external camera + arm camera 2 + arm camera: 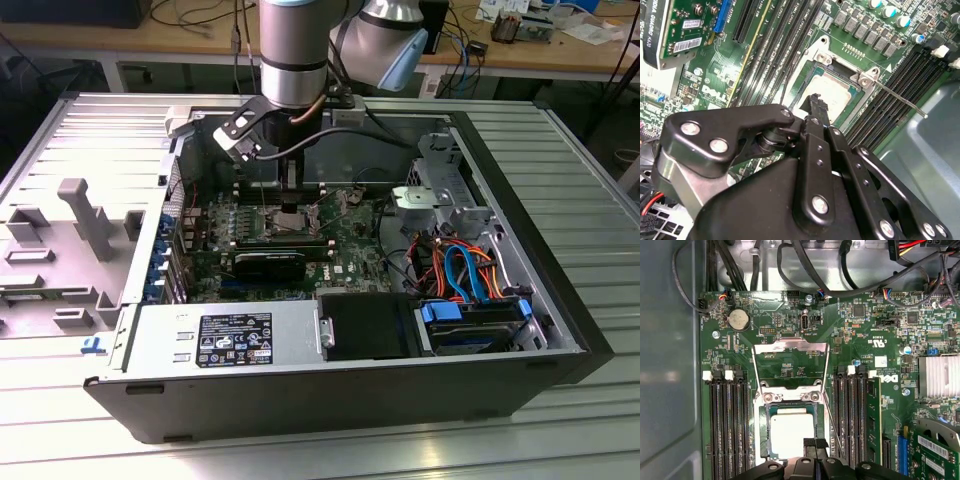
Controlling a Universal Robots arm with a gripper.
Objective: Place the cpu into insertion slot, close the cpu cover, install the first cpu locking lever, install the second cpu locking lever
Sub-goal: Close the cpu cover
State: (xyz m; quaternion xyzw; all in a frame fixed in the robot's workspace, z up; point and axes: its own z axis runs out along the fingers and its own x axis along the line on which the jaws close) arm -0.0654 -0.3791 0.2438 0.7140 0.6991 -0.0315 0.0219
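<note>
The cpu (791,432) lies seated in the insertion slot (761,440), with the cpu cover (790,346) swung up and open beyond it. We see the gripper (815,443) hovering just over the chip's edge, its fingers apparently pressed together on nothing. Long black memory slots (727,430) flank the socket, and a thin locking lever (900,98) stands free beside it.

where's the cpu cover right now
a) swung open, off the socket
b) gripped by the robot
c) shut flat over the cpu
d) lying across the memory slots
a: in the first wrist view the cpu cover is swung open beyond the insertion slot, and the cpu lies in the slot with its silver top uncovered.
</note>
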